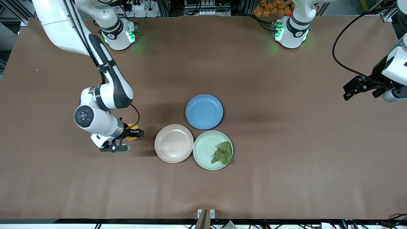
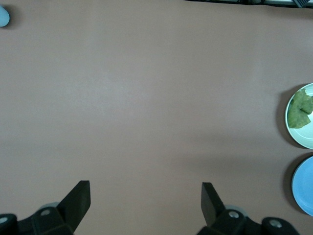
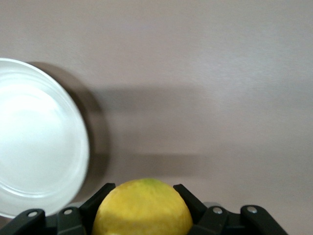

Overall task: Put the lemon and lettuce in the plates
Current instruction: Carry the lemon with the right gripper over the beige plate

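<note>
At the right arm's end of the worktop [image 1: 286, 178], the right claw [image 1: 132, 133] pinches the lemon [image 1: 131, 132], a smooth, bright yellow oval held between black fingers [image 3: 100, 196], over bare worktop just beside the pinkish-beige plate [image 1: 174, 143]. That plate is round, shallow, glossy and holds nothing. Touching it, toward the left arm's end, is the mint-green plate [image 1: 206, 149], where the lettuce [image 1: 223, 153], a wrinkly dark-green leaf with ragged edges, lies close to the rim. The blue plate [image 1: 204, 111] sits farther from the front camera, beside both.

As I judge it, the main risk is the lemon rolling: a round, slick fruit dropped from too high or near the low rim could run off the shallow plate. Releasing over bare worktop would also miss the task.

The left claw [image 2: 145, 196] waits, spread wide, over bare worktop at the left arm's end.
</note>
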Tool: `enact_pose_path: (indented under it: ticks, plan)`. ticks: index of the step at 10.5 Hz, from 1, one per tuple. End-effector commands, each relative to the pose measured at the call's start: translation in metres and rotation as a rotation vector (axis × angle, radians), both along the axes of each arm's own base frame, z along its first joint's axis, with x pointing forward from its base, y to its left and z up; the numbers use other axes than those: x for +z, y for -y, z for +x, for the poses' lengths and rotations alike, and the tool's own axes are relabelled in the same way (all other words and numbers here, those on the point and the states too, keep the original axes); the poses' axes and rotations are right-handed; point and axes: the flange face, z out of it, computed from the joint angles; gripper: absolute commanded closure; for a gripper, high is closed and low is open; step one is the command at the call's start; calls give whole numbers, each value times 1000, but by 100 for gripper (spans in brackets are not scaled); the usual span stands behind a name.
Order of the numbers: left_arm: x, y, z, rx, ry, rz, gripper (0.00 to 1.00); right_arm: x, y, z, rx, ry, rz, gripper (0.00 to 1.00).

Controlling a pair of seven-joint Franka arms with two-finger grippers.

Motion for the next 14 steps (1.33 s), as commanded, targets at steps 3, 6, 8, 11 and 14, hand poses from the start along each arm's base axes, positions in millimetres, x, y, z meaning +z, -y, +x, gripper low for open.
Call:
enact_pose_path:
  ticks: [3,6,8,11,14]
  plan:
    - [1,11,-3,-16,-28,-11,0,-27,-77,16,-88,-10,5,47]
    - [2,17,-4,-27,-28,-11,0,-38,-109,9,-88,-13,6,47]
    - [6,21,-6,-39,-22,-12,0,-41,-125,7,-93,-11,7,47]
    - [18,17,-8,-45,-2,-5,0,-49,-152,6,-77,9,17,47]
    - [19,19,-8,-44,-1,-6,0,-59,-166,12,-84,42,34,47]
